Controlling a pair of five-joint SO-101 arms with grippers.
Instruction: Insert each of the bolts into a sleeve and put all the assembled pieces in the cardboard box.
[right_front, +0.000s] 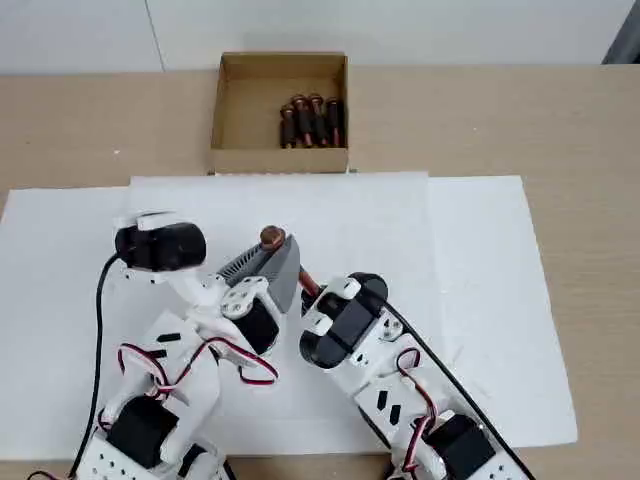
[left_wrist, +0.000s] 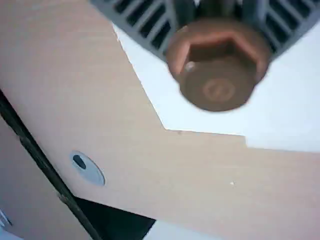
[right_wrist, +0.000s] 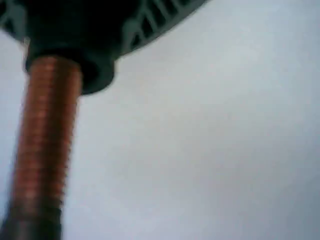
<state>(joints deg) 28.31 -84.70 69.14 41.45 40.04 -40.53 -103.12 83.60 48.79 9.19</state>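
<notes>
Holding the bolt (left_wrist: 216, 65) clenched in the left gripper (right_front: 272, 250) over the paper (right_front: 480, 260), we should align the sleeve (right_wrist: 97, 75), grasped by the right gripper (right_front: 308, 288), squarely with its thread.

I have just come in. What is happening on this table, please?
Two robot arms work over a white sheet. The left gripper holds a copper bolt with its hexagonal head showing. Close beside it, the right gripper is shut on a dark sleeve. I cannot tell whether these two are one piece. Four assembled pieces already lie in the cardboard box at the far side of the table.
</notes>
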